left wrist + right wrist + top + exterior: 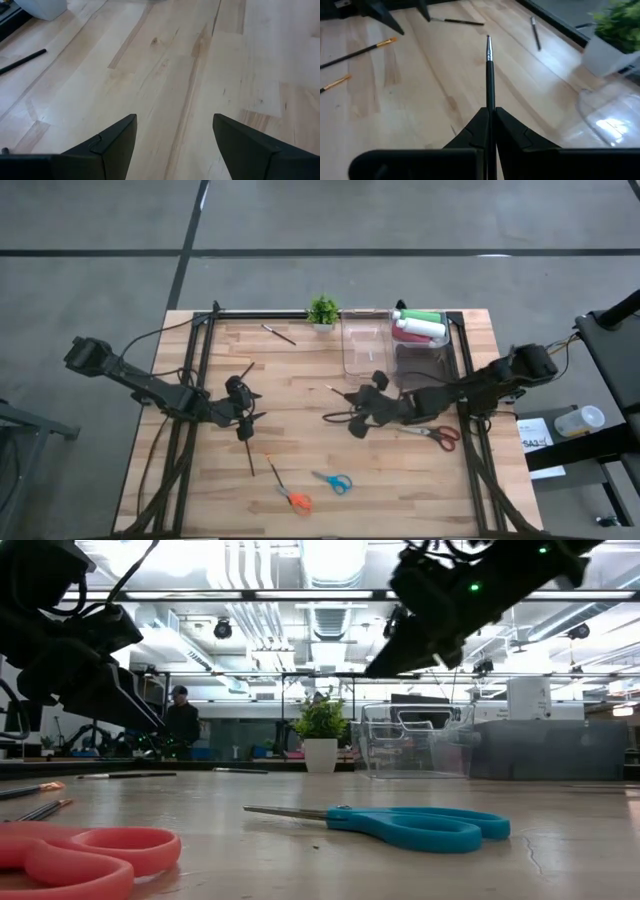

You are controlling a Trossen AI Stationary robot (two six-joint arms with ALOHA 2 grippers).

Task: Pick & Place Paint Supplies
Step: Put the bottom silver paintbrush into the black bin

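Black brush (489, 75) pinched thin in my right gripper (490, 117) could slip or swivel before reaching the clear bin (365, 340).

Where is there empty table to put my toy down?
Bare wood lies between the potted plant and the left gripper, and along the near-right edge below the red scissors. It is crowded around the clear bin and the right gripper holding a brush.

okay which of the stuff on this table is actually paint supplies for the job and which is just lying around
Job:
- brush pinched in the right gripper
- loose brushes on the wood
- squeeze bottles in the clear bin

Lying about:
- potted plant
- blue scissors
- orange scissors
- red-handled scissors
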